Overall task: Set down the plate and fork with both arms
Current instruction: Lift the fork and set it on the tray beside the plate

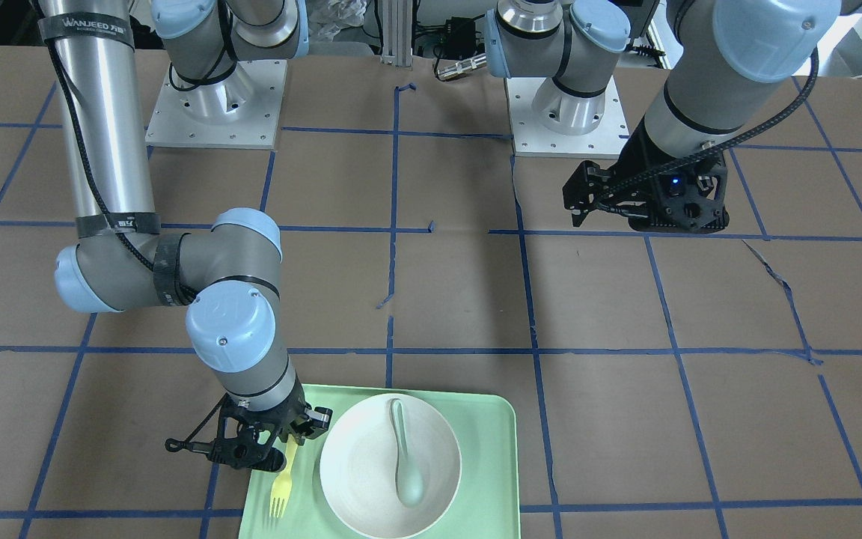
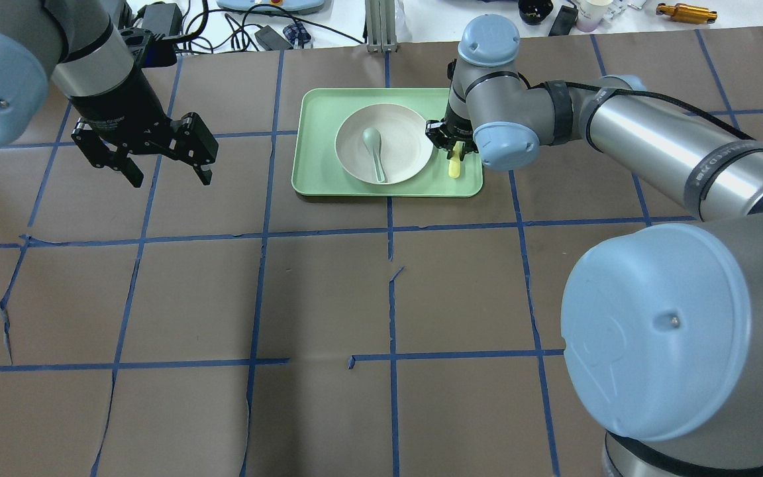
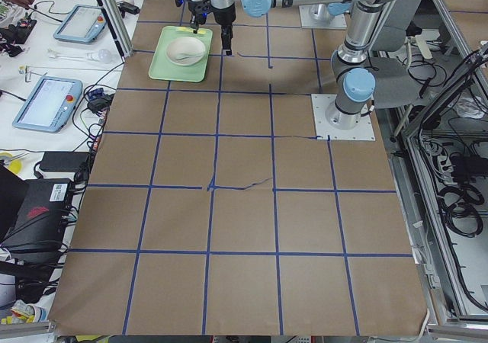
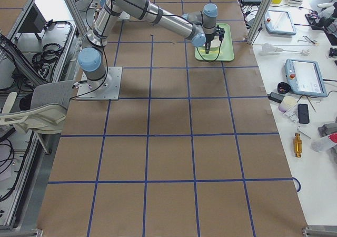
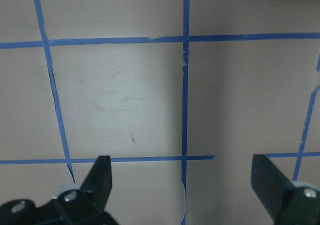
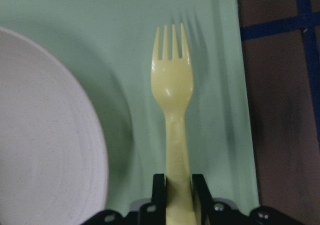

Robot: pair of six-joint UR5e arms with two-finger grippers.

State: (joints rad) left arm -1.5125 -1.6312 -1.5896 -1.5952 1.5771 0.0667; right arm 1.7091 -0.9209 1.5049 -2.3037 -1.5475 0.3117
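Green tray [image 1: 494,464] bearing plate [image 1: 356,464], spoon [image 1: 405,457] inside, right gripper [image 6: 178,182] clasping fork [image 6: 172,80]

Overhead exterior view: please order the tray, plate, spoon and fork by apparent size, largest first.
1. mint-green tray
2. white plate
3. grey-green spoon
4. yellow fork; the right hand hides most of it, so spoon versus fork is unsure.

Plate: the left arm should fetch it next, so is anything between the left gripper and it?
Nothing but bare table and the tray rim between the left gripper and the plate. A spoon lies in the plate; the right gripper grips the fork beyond it.
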